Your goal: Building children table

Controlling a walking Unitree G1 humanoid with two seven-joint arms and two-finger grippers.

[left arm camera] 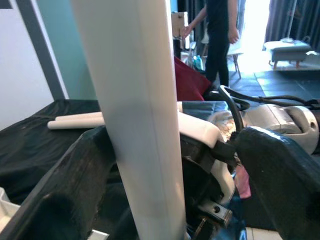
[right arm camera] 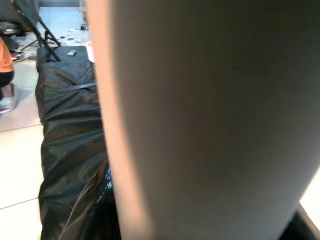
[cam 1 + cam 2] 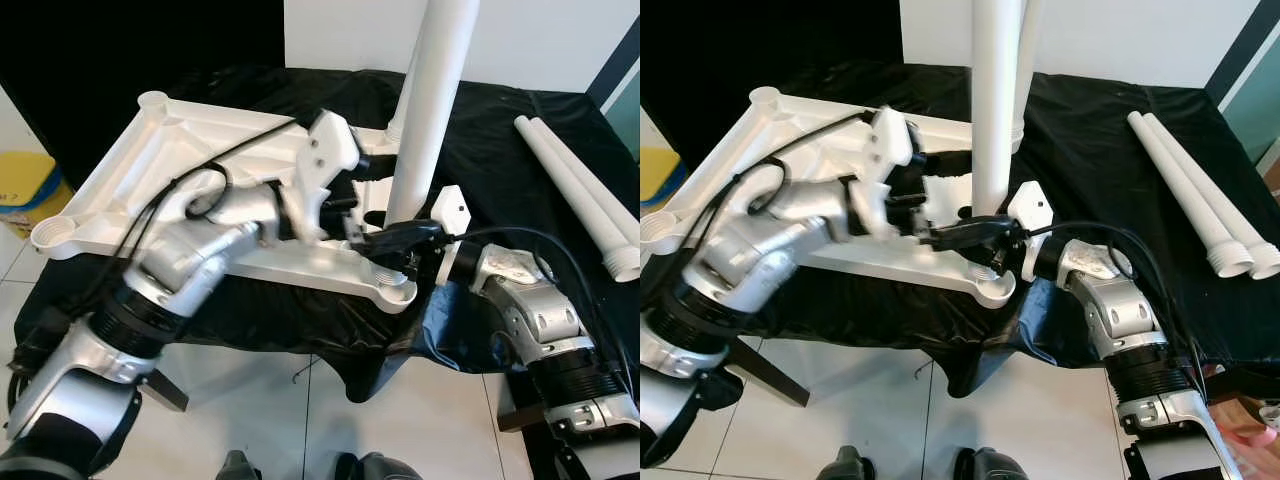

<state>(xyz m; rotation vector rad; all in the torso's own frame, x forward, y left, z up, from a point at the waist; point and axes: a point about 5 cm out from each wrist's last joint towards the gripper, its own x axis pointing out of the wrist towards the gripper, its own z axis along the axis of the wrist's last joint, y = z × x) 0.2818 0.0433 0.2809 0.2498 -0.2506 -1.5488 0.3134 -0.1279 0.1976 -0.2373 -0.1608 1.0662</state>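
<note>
Home: footstool [image 1: 286,50], curtains [image 1: 295,20]

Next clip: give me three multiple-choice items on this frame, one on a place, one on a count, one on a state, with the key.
1. Where do the loose white legs lie?
A. on the black cloth, on the robot's right
B. on the floor
C. on the tabletop

2. How many loose legs lie there?
A. one
B. two
C. four

3. How does the held leg stand?
A. flat
B. upright
C. upside down on the floor

Key: A, they rest on the black cloth; B, two lie side by side; B, it rises upright from the white tabletop, between the left gripper and the right gripper.
</note>
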